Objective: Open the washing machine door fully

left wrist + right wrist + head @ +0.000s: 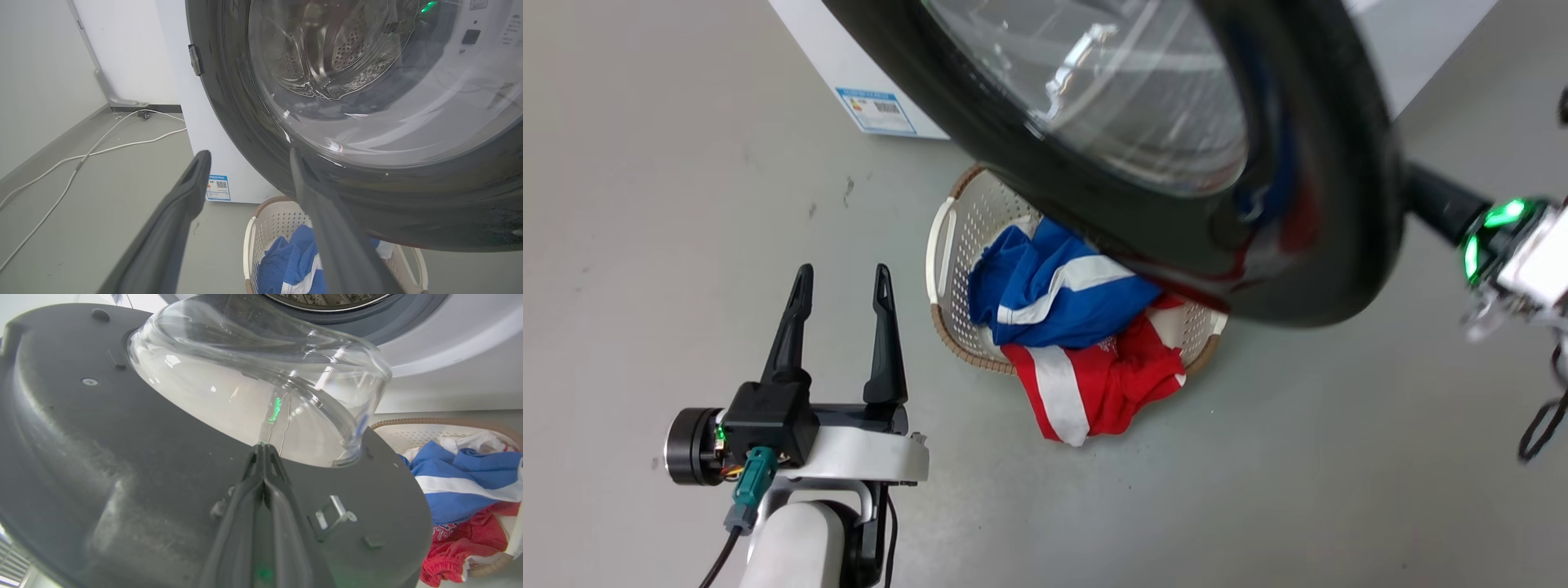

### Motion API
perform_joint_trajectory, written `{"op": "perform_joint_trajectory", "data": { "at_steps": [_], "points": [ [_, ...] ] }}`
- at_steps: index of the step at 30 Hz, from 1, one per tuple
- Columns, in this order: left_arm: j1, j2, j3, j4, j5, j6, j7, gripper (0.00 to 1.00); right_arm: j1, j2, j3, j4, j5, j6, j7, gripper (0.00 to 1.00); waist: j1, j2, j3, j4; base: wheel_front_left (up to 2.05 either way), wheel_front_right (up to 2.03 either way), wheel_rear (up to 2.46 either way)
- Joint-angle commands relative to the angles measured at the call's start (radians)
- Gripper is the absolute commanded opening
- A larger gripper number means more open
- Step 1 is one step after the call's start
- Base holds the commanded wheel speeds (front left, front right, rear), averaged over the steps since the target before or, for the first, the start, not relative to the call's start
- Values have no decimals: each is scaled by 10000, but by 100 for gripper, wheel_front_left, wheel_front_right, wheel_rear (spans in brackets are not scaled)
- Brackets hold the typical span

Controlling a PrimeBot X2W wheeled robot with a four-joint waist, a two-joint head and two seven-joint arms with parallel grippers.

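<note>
the door [1307, 204] stands well out from the washer [825, 57], hanging over the basket [947, 245]. right pincer [262, 451], fingers pinched together, lies against its inner face by the glass [253, 396]; left pincer [843, 282] gapes idle. i'd say partly open, much of the swing left.

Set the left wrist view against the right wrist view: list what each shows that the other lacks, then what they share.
Left wrist view adds: the glossy outer face of the washing machine door, white cables on the floor, the blue label, the open left claw. Right wrist view adds: the door's dull inner face with its bulging glass bowl, a metal latch hook, a red garment, the shut right claw. Shared: the door, the white washing machine, the laundry basket, the blue garment.
</note>
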Motion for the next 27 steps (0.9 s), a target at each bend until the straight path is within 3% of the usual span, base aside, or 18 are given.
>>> {"op": "perform_joint_trajectory", "data": {
  "at_steps": [1, 13, 27],
  "points": [
    [109, 1, 24, 27, 77, -36, -28, 100, 422, 150, 71, -263, 94, 29, -72, 0, 0, 0, -188, -42, 0, 0, 0],
    [616, 1, 88, 154, 191, 15, -28, 100, 3286, 733, 1007, -2263, 113, 30, -674, 0, 0, 0, -1152, -107, 0, 0, 0],
    [1010, 1, 149, 223, 295, -19, -28, 100, 4715, 1545, 2370, -2521, 144, 29, -1143, 0, 0, 0, -1796, 63, 0, 0, 0]
  ]
}}
